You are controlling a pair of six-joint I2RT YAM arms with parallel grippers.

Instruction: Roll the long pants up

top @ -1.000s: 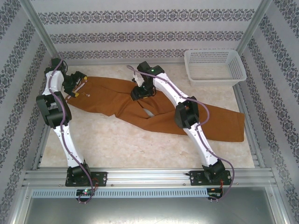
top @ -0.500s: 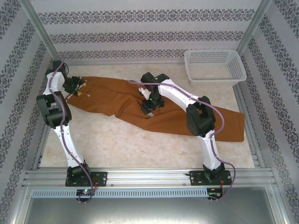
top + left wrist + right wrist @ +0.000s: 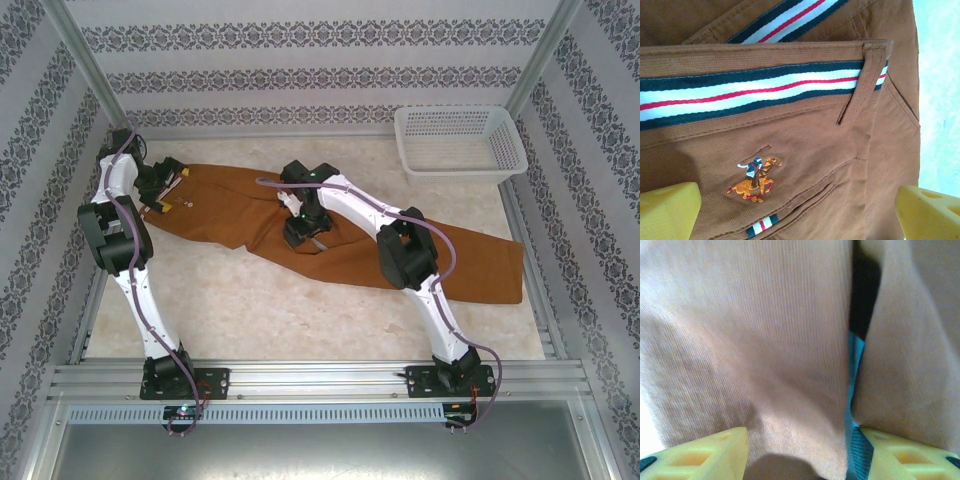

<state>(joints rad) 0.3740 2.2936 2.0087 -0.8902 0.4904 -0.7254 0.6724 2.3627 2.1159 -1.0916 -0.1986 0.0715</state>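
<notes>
Super close on the long pants [image 3: 755,340] here: ribbed tan cloth bunched into two folds, with a dark gap between them and a teal strip [image 3: 855,365] peeking through. The right gripper [image 3: 802,455] has its yellow fingertips [image 3: 700,455] spread wide at the bottom corners, cloth between them.

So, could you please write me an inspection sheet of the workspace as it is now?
Surface: pale marbled table, no stains seen.
Job's things: long pants spread across the table, creased in the middle, not yet rolled.
Clutter: white basket at the far right corner, nothing in it.
Grippers: left gripper open above the striped waistband; right gripper on the pants' middle, cloth between its fingers, grip uncertain.
Cables: purple cable in loose loops, no snag seen.
Surroundings: patterned walls, metal frame rail in front.
</notes>
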